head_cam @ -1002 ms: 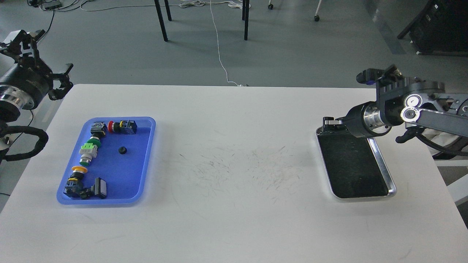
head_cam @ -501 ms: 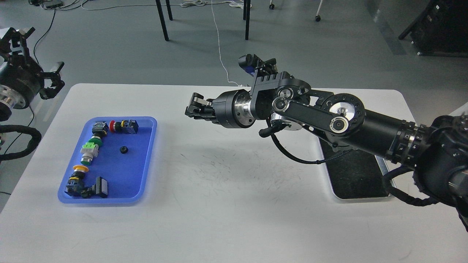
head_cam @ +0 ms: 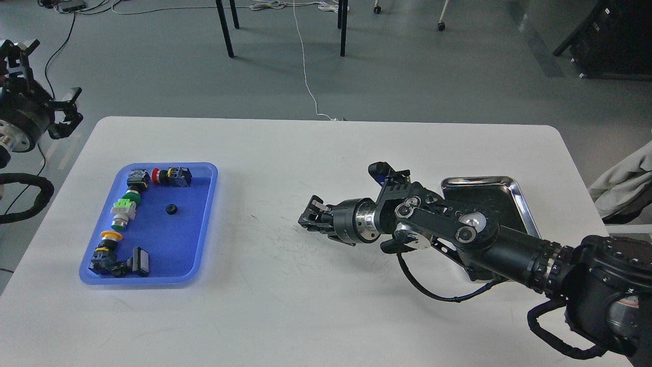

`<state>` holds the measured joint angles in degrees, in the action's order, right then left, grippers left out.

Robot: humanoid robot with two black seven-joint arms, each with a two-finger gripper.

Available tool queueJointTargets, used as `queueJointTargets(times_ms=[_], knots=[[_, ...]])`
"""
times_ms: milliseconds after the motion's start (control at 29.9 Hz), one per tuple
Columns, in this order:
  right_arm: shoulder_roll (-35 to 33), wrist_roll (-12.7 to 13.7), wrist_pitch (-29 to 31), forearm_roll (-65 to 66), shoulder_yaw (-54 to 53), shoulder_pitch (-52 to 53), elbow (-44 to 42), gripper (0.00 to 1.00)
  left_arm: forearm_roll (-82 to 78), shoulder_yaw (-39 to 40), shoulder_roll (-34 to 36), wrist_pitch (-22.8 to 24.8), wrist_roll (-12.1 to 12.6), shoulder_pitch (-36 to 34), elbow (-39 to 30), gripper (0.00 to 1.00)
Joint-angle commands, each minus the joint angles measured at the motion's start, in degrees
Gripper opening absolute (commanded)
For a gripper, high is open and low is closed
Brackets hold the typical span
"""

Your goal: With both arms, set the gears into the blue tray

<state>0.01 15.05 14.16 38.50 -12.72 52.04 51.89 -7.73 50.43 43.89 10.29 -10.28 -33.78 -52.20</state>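
Right arm dropped lower since prev. frame; its pincer now mid-frame near table, grip state unclear. Left pincer splayed, upper left. One gear in blue tray, centre-left; more likely remain.

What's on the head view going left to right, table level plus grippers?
Left gripper → push-button switches at the left of the blue tray → gear → right gripper → steel tray.
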Motion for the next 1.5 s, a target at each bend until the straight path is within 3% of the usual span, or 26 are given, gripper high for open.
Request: queueJointTargets(times_ms=[0,100,267,501,635,735,936,1169,1303,1470], knots=[[0.0,0.0,0.0,0.2,0.1,-0.9,1.5,0.04,0.0,0.0,0.0,0.0,0.0,0.0,0.0,0.98],[0.0,0.0,0.0,0.1,0.1,-0.9,1.7,0.08,-0.1,0.0,0.1,0.0,0.0,0.0,0.0,0.98],[0.0,0.0,0.1,0.1,0.2,-1.1,2.4,0.27,0.0,0.1,0.3,0.1,0.0,-0.1,0.0,0.98],[0.0,-0.1,-0.4,0.2,0.2,-1.1,2.8,0.35,-0.1,0.0,0.4,0.1,0.0,-0.1,0.0,0.98],[0.0,-1.2,-1.3,0.2,0.2,-1.0,3.3,0.44,-0.1,-0.2,0.2,0.0,0.0,0.0,0.0,0.98],[0.0,-2.1,-2.1,0.2,-0.5,-1.0,3.2,0.62,-0.1,-0.3,0.1,0.0,0.0,0.1,0.1,0.98],[0.0,-2.6,-2.0,0.0,-8.9,-0.9,2.5,0.87,0.1,0.4,-0.4,0.1,0.0,-0.3,3.6,0.98],[0.0,-2.5,-1.6,-0.5,-21.3,-0.8,0.9,0.92,0.6,0.3,-1.3,0.9,0.5,-1.6,7.3,0.98],[0.0,-2.5,-1.6,-4.6,-32.4,-1.3,1.5,0.93,-0.1,-0.3,-0.3,7.7,0.8,-1.7,7.3,0.98],[0.0,-2.5,-1.2,-9.4,-46.1,-5.6,4.4,0.94,-4.6,-1.4,5.8,9.0,1.1,-1.5,2.0,0.98]])
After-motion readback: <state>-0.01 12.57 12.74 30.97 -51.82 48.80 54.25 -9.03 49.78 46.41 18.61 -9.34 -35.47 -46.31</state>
